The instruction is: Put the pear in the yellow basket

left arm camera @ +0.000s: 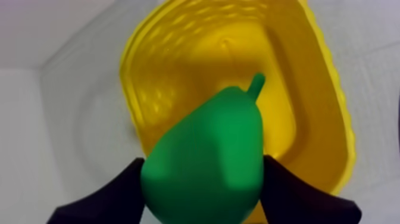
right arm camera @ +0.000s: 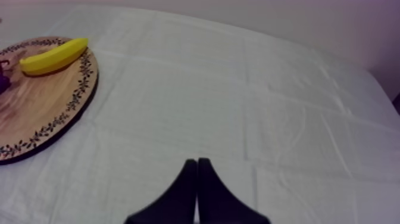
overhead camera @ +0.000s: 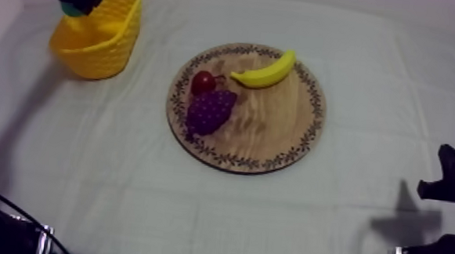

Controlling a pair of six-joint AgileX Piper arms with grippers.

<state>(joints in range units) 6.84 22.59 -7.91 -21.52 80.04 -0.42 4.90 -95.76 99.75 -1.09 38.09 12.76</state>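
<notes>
Hanging over the yellow basket (left arm camera: 315, 107), the pear (left arm camera: 205, 155) sits clamped between the fingers of my left gripper (left arm camera: 202, 190); my right gripper (right arm camera: 196, 162) has its fingers pressed together on nothing.

The basket (overhead camera: 105, 56) stands at the far left of the bench (overhead camera: 309, 218), and the left tool (overhead camera: 72, 2) holds the pear (left arm camera: 205, 170) just above its opening. The wooden board (overhead camera: 277, 129) lies mid-bench, right of the basket and well apart from it, bearing the banana (overhead camera: 265, 74) at its far edge, the small red fruit (overhead camera: 202, 81) just left of the banana and the grapes (overhead camera: 209, 110) in front of that fruit, touching it. The right tool (right arm camera: 197, 162) rests low at the bench's right side.
</notes>
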